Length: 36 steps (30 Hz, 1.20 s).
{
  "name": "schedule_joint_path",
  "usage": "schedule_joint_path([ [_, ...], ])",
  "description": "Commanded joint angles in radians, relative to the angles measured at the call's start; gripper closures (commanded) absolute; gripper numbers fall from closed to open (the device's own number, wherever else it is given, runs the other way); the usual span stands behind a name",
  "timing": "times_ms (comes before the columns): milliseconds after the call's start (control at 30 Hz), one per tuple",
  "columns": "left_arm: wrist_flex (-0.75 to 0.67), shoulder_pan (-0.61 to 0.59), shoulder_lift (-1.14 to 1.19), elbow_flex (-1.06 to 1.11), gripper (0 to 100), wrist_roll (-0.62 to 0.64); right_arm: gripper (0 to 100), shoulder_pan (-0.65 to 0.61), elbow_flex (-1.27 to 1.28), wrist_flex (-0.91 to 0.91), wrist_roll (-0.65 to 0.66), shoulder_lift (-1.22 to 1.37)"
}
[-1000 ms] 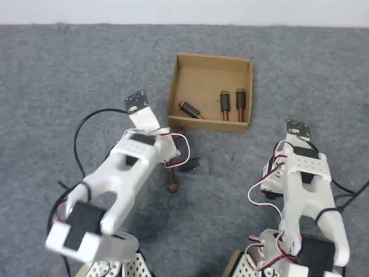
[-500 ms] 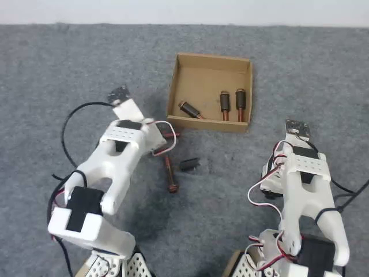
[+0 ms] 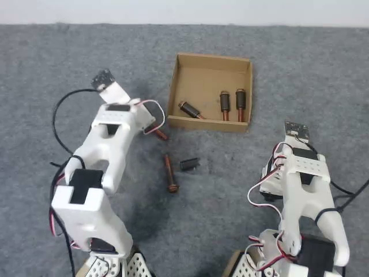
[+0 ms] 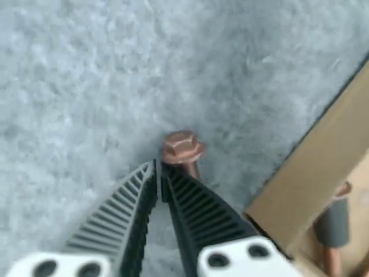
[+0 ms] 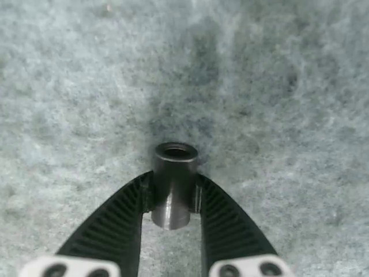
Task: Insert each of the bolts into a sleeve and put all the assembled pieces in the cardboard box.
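Copper is what I track first. My left arm has swung left, off the middle of the grey felt counter (image 3: 57, 69), and its pincer (image 4: 158, 168) is shut just beside a copper-coloured hex-head bolt (image 4: 183, 148) just left of the box's near-left corner. That uncovers a second copper bolt (image 3: 169, 172) and a short black sleeve (image 3: 189, 164), lying loose, near each other but apart. At the near right, my right pincer (image 5: 174, 189) grips a dark cylindrical sleeve (image 5: 174, 164), its open bore showing. I judge mating these two comes next. The open cardboard box (image 3: 210, 123) holds three assembled pieces: a slanted piece (image 3: 190, 109) at the left, then a middle piece (image 3: 225, 104) and a right-hand piece (image 3: 240, 101) side by side.
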Motion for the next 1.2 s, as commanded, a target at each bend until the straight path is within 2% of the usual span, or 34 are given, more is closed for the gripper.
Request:
schedule_joint_path([
  [0, 0.135, 0.005, -0.086, -0.097, 96, 0.064, 99.2, -0.010, -0.005, -0.005, 0.017, -0.047],
  [167, 0.144, 0.041, -0.173, -0.047, 82, 0.080, 99.2, -0.010, -0.005, -0.007, 0.017, -0.047],
  [233, 0.144, 0.051, -0.178, -0.036, 80, 0.109, 99.2, -0.010, -0.005, -0.008, 0.017, -0.047],
  [533, 0.083, 0.021, -0.129, -0.031, 90, 0.126, 99.2, -0.010, -0.005, -0.007, 0.017, -0.047],
  [667, 0.037, 0.021, -0.061, -0.041, 91, 0.124, 99.2, -0.010, -0.005, -0.007, 0.017, -0.047],
  [933, 0.046, 0.020, 0.032, -0.107, 91, 0.124, 99.2, -0.010, -0.005, -0.005, 0.017, -0.047],
  [1167, 0.044, -0.057, 0.149, -0.209, 91, 0.124, 99.2, -0.010, -0.005, -0.005, 0.017, -0.047],
])
